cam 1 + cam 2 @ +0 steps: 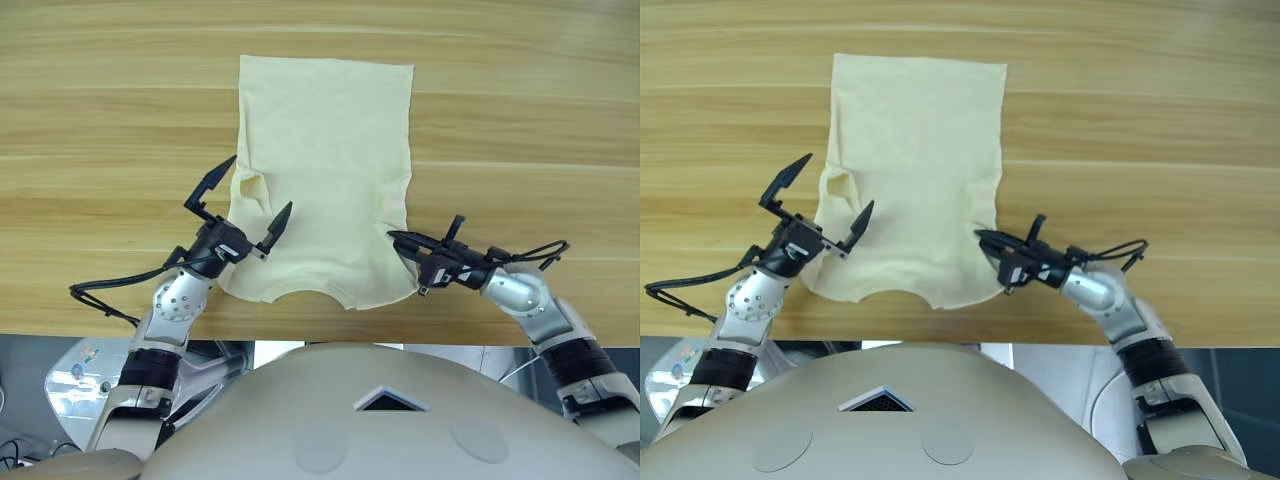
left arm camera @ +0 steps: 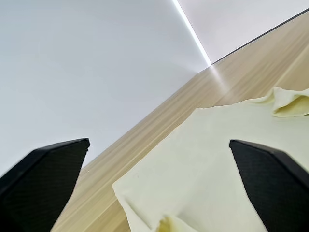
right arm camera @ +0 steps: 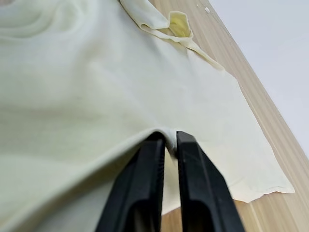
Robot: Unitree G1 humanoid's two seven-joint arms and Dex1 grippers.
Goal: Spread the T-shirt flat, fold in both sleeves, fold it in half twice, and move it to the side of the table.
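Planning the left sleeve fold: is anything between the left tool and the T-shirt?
Nothing visible does. The left tool is open and straddles the left edge of the T-shirt, with only bare table beside it. The right tool is shut on the fabric at the opposite side.

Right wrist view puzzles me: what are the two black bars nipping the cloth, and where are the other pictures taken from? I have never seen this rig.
The machine is a humanoid robot with two arms, each ending in a two-fingered hand. Two pictures come from cameras in its head, looking down over the arms. The other two come from a camera on each wrist. A pale yellow T-shirt lies on a wooden table, collar toward the robot. The black bars are the fingers of the right hand, shut on a fold at the shirt's right edge. The left hand is open by the other sleeve, holding nothing.
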